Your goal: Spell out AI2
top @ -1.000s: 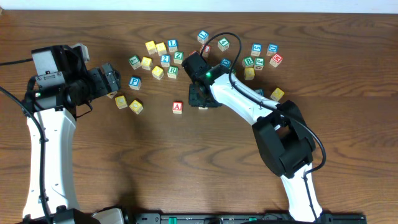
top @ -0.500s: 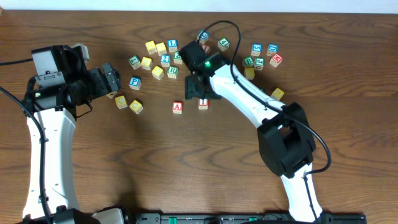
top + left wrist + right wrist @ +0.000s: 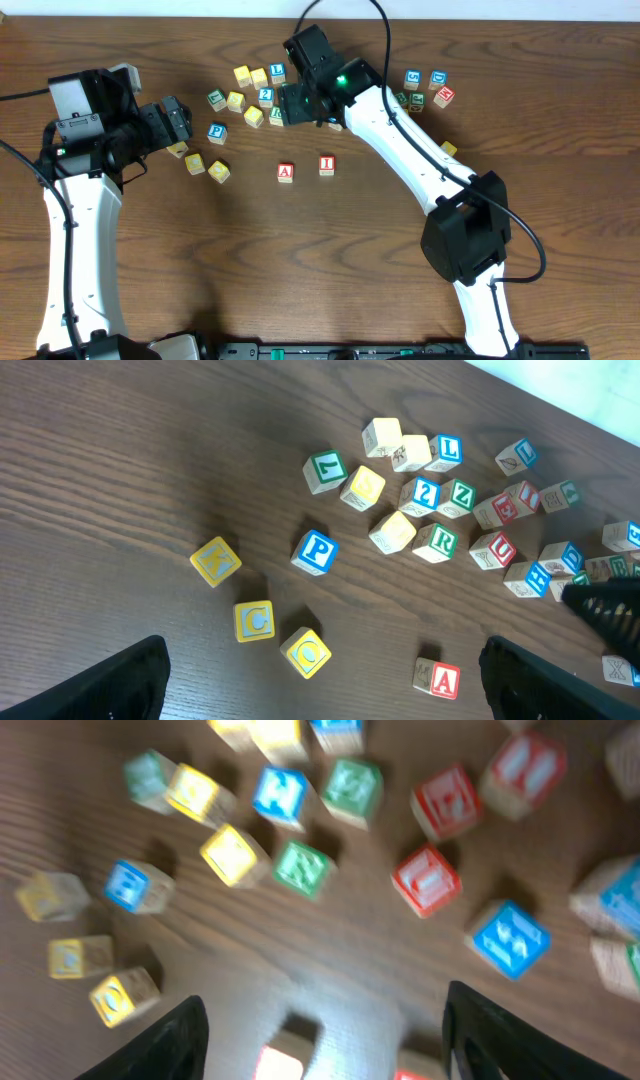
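— Right gripper just dropped off the I cube, yeah? A second back it was parked right over that spot. Now it's swung up into the pile at the far side, fingers spread, nothing between them.

— Yep. The I cube sits just right of the A cube, small gap, same row, both red letters face up. So two of three are placed imo. Only the 2 cube is left, and it's in the cluster, snug against the green Z. From overhead the gripper hangs just beside it.

— Left gripper?

— Hasn't budged. Wide apart, holding nothing, off at the left side.

— What can you actually read in the pile?

— Left wrist view gives green 7, blue L, green R, blue P, red U, yellow K and a pair of yellow Cs. The tilted ones further right are hard to call. Right wrist view is too smeared to trust. No brand marks that I can spot.
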Tool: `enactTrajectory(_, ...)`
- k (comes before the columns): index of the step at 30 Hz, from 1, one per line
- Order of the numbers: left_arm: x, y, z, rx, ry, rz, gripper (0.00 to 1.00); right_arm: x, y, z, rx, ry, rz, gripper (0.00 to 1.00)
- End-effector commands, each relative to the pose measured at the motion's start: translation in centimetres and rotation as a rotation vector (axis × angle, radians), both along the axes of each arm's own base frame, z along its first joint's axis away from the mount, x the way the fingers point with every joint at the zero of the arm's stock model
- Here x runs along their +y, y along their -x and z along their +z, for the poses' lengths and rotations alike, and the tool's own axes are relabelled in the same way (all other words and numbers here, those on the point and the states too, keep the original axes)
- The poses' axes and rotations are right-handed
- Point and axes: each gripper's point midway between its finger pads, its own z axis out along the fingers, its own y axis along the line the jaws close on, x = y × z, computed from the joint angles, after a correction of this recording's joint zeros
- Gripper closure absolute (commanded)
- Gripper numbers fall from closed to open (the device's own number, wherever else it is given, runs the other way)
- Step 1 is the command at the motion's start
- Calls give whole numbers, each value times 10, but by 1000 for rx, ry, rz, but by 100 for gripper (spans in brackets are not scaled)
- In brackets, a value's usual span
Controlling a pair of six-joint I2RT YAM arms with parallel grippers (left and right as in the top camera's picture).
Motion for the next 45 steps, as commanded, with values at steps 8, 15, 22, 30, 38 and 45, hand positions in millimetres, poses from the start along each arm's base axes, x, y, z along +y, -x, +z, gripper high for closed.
enactTrajectory(8,4,-6,7,-16,-6,15,2,11,-39,61,-273,-18,47,23)
enactTrajectory(15,-1,-24,13,-10,-143,61,2,-42,-50,90,-260,17,-55,8)
enactTrajectory(22,-47,-77,14,30,-157,-52,2,-126,-42,122,-195,68,-177,2)
enactTrajectory(30,-87,-136,-16,101,-252,-107,8,-199,-14,123,-65,145,-274,3)
enactTrajectory(38,-114,-169,-53,65,-314,-147,19,-221,1,111,27,186,-302,3)
enactTrajectory(45,-118,-180,-79,77,-311,-152,39,-223,6,108,50,196,-300,4)
